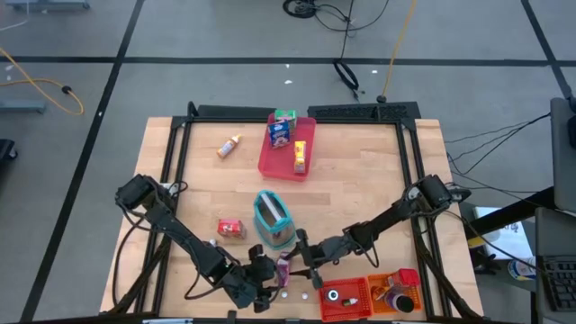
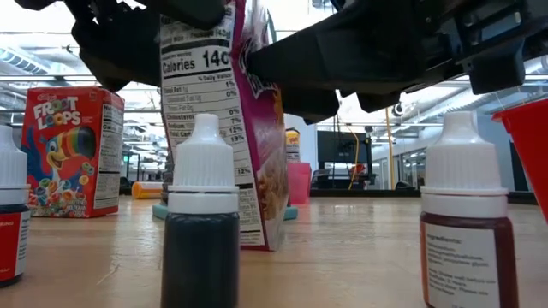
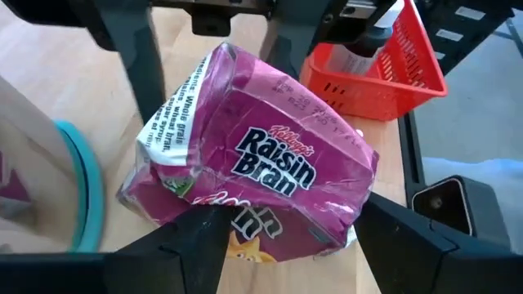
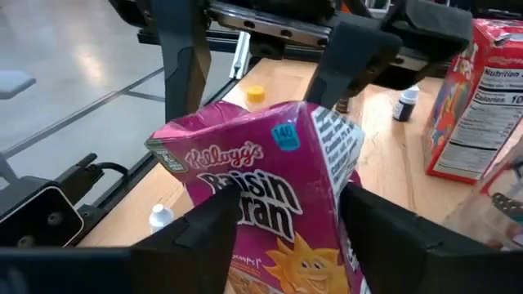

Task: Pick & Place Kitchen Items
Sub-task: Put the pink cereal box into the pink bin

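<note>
2 grippers (image 1: 261, 270) (image 1: 301, 252) pinch 1 Raisin Bran box (image 1: 283, 268).

A magenta Raisin Bran box (image 3: 261, 163) is showing white lettering outlined in dark blue, a yellow sun face and a white nutrition panel printed in black, sitting between the dark fingers (image 3: 192, 245) of the left gripper (image 3: 286, 245) and those of the right gripper (image 4: 286, 220). Beside the grippers, a red Froot Loops box (image 2: 73, 150) is displaying rainbow lettering. A teal-rimmed holder (image 1: 272, 219) is standing just behind them. A red slatted bin (image 3: 384, 69) is glowing past the left gripper. Two white-capped dropper bottles, one with dark contents (image 2: 201, 222), one reddish-brown (image 2: 467, 227), are standing nearby. Farther off, a pink tray (image 1: 286, 148) is resting on pale wood (image 1: 360, 180).
</note>
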You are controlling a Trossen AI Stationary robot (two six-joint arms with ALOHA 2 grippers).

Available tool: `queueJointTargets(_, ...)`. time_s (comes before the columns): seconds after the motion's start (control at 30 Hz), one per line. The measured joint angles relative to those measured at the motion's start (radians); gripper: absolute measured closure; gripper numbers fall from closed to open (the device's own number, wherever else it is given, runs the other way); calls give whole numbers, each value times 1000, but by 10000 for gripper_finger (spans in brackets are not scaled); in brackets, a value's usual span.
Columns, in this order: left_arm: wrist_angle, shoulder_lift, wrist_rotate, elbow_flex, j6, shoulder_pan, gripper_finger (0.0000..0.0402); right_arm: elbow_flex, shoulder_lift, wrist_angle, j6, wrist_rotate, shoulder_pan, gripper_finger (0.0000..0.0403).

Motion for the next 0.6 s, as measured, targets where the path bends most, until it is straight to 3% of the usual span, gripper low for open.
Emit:
queueJointTargets(0.3,-14,-7,-92,-4,24,-39,149,2,0,-11,0,-4,-1,379)
queueJointTargets(0.6,-31,-7,-101,-4,-13,-39,149,2,-30,-59,12,-3,1,392)
